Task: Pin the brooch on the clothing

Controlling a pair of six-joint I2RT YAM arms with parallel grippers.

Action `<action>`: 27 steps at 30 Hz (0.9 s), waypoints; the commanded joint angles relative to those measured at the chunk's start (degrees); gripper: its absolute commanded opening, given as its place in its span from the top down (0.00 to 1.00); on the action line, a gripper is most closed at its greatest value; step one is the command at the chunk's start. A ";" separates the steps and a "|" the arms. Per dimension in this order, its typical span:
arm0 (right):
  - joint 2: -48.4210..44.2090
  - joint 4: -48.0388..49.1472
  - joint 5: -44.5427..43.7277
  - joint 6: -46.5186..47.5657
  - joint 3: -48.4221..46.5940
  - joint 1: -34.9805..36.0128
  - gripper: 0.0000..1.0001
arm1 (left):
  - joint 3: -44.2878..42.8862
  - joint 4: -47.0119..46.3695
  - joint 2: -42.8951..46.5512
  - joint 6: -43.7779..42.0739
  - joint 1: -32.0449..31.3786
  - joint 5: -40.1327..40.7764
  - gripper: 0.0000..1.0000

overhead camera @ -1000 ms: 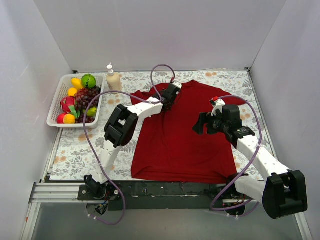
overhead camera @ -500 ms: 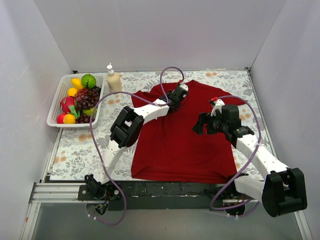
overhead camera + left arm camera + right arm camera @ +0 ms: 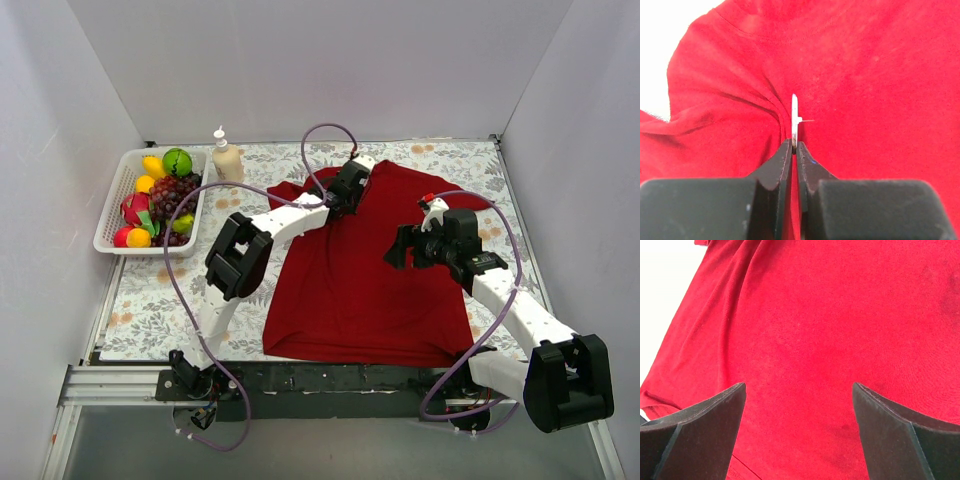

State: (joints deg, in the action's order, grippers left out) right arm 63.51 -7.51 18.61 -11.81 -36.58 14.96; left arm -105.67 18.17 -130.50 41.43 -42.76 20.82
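Note:
The dark red T-shirt lies flat on the floral cloth. My left gripper is over the shirt's upper left, near the collar and left shoulder. In the left wrist view it is shut on the brooch, a thin silvery disc seen edge-on with its pin pointing right, close against a fold of the shirt. My right gripper hovers open over the shirt's right side. In the right wrist view its fingers stand wide apart above bare red fabric.
A white basket of toy fruit stands at the left. A pump bottle stands at the back next to it. White walls close in the back and both sides.
My left gripper swung right and then back left and a little farther back, near the collar, still holding the brooch. The right arm has stayed put.

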 commanded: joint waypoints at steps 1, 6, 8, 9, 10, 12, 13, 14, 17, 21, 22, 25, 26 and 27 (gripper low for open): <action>0.22 2.15 1.16 0.65 0.45 -0.28 0.07 | 2.92 -4.10 8.06 4.53 1.63 -4.55 1.00; 0.83 2.41 1.43 0.56 0.54 -0.37 0.07 | 7.22 -6.83 11.66 7.26 4.00 -9.56 1.00; 0.83 2.41 1.43 0.65 0.46 -0.28 0.07 | 7.93 -7.01 12.11 7.09 4.79 -9.48 1.00; 1.00 2.24 1.17 0.65 0.45 -0.37 0.07 | 8.63 -7.01 12.46 6.65 4.88 -8.61 1.00; 1.09 2.32 1.08 0.39 0.37 -0.37 0.07 | 8.98 -6.92 12.55 5.69 4.97 -7.99 1.00; 1.62 3.02 0.90 0.13 -0.16 -0.28 0.07 | 9.60 -6.66 12.46 4.37 5.15 -6.67 1.00; 1.97 3.03 0.90 -0.05 -0.51 -0.28 0.07 | 10.30 -6.49 12.29 3.93 5.15 -5.45 1.00; 2.41 3.11 0.81 -0.31 -1.47 -0.20 0.08 | 10.65 -6.40 12.11 2.70 5.15 -4.92 1.00; 3.99 3.90 0.37 -1.28 -2.53 -0.20 0.08 | 11.71 -5.96 11.41 1.12 5.15 -3.33 1.00; 7.50 4.78 0.02 -2.77 -4.46 -0.20 0.08 | 11.36 -5.26 9.65 -0.73 5.06 -1.75 1.00; 8.21 4.96 -0.07 -3.21 -4.82 -0.20 0.08 | 11.19 -5.17 9.39 -1.08 5.06 -1.40 1.00; 10.93 6.01 -0.24 -4.36 -5.96 -0.02 0.08 | 9.96 -4.90 7.72 -2.67 4.71 0.09 1.00; 12.07 6.36 -0.50 -4.45 -6.22 0.07 0.08 | 8.91 -4.73 6.76 -3.19 4.62 1.49 1.00; 12.69 6.54 -0.59 -4.88 -6.49 0.16 0.08 | 8.29 -4.20 6.05 -4.50 4.36 2.20 1.00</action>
State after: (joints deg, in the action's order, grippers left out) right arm 74.08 -4.47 18.50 -14.79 -39.81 14.96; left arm -94.30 13.17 -122.80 40.86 -37.74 18.63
